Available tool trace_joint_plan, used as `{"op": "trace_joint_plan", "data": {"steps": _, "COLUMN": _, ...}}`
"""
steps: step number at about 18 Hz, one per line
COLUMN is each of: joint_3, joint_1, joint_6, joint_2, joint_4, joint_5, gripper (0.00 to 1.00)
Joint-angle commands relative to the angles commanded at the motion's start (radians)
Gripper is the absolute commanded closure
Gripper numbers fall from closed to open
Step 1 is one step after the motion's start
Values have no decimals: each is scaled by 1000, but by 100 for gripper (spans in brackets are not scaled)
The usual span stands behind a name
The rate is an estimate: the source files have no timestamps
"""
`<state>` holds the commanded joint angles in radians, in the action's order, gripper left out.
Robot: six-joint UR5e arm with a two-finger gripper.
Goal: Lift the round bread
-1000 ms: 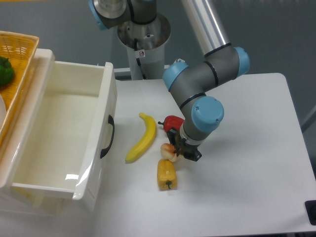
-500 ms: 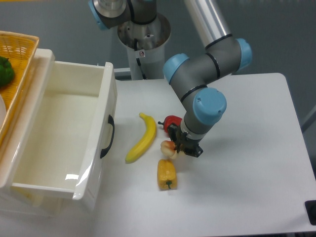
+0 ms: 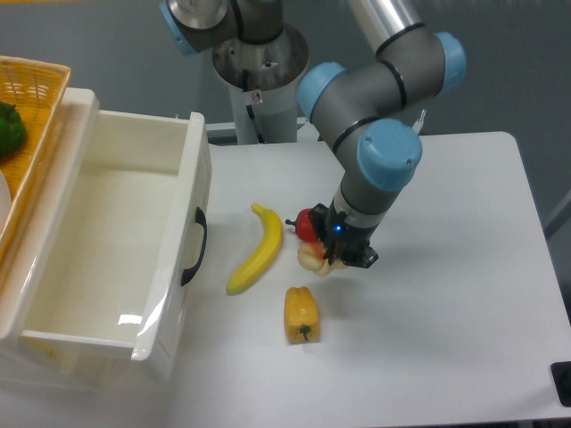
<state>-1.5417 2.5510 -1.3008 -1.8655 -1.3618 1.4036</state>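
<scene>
The round bread [image 3: 312,257] is a small pale cream and orange bun, held well above the table between the banana and the arm's wrist. My gripper [image 3: 326,255] is shut on it, and the black fingers cover its right side. A red tomato [image 3: 306,224] sits right behind the bread, partly hidden by the gripper. The yellow bell pepper [image 3: 301,314] lies on the table in front of the bread, apart from it.
A yellow banana [image 3: 257,249] lies left of the gripper. A white open bin [image 3: 107,241] with a black handle stands at the left, with a wicker basket [image 3: 36,134] holding a green vegetable [image 3: 9,127] behind it. The arm's base [image 3: 259,80] stands at the table's back.
The gripper has lifted and moved up and slightly right with the round bread in it. The bread is now farther from the yellow pepper.
</scene>
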Motion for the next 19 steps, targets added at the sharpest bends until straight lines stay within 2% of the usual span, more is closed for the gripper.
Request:
{"op": "trace_joint_plan", "data": {"steps": 3, "joint_3": 2, "joint_1": 5, "joint_6": -3, "joint_2": 40, "joint_4": -81, "joint_5": 2, "gripper": 100}}
{"op": "trace_joint_plan", "data": {"steps": 6, "joint_3": -2, "joint_1": -2, "joint_6": -3, "joint_2": 78, "joint_4": -120, "joint_5": 3, "gripper": 100}}
{"op": "trace_joint_plan", "data": {"steps": 12, "joint_3": -9, "joint_1": -12, "joint_6": -50, "joint_2": 94, "joint_4": -135, "joint_5": 107, "gripper": 100}}
{"op": "trace_joint_plan", "data": {"steps": 19, "joint_3": -6, "joint_1": -6, "joint_6": -72, "joint_2": 97, "joint_4": -132, "joint_5": 115, "gripper": 100}}
